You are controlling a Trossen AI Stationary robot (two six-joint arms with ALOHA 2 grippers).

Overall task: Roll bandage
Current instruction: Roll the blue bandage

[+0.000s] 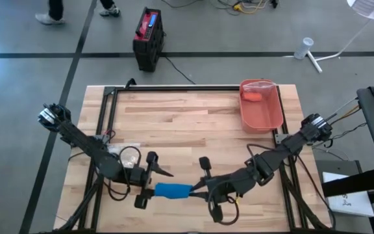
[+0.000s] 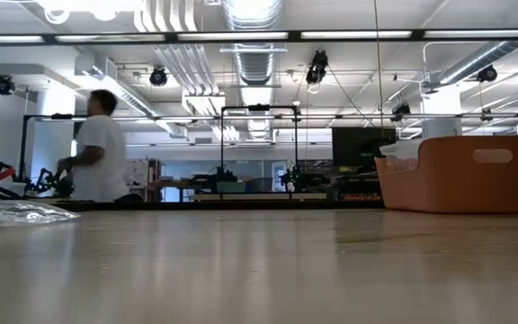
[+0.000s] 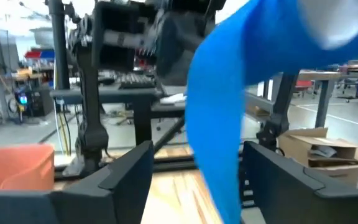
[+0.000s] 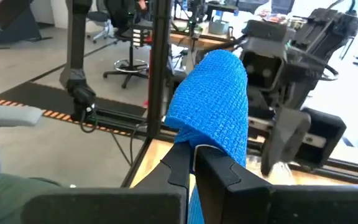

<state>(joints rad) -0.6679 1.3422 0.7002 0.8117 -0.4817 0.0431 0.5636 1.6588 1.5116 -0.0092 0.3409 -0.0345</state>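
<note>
**Blue bandage roll between both pincers at the near edge**

From my low camera I see neither arm nor the bandage; it gives me only bare wooden tabletop [image 2: 259, 261], a crumpled clear plastic wrapper [image 2: 12, 212] at the left, the orange plastic bin [image 2: 457, 175] at the right, and a person in a white shirt [image 2: 97, 148] in the room behind.

In the left wrist view the blue elastic bandage roll [image 3: 229, 112] is so close that it is blurred and cut off at the picture's edge, and I cannot make out its ends there. From overhead, its right end is partly covered by the right pincer.

The blue elastic bandage roll [image 1: 173, 190] is held up well above the tabletop, near its front edge, about midway across. From overhead its long axis runs left to right, one end toward each arm.

The left pincer [image 1: 149, 185] sits at the roll's left end, its two dark fingers [image 3: 129, 174] standing apart on either side of the blue cloth; whether they press on it I cannot tell. The right pincer [image 4: 194, 163] is closed tight, its fingertips together on a fold of bandage at the roll's right end.
</note>
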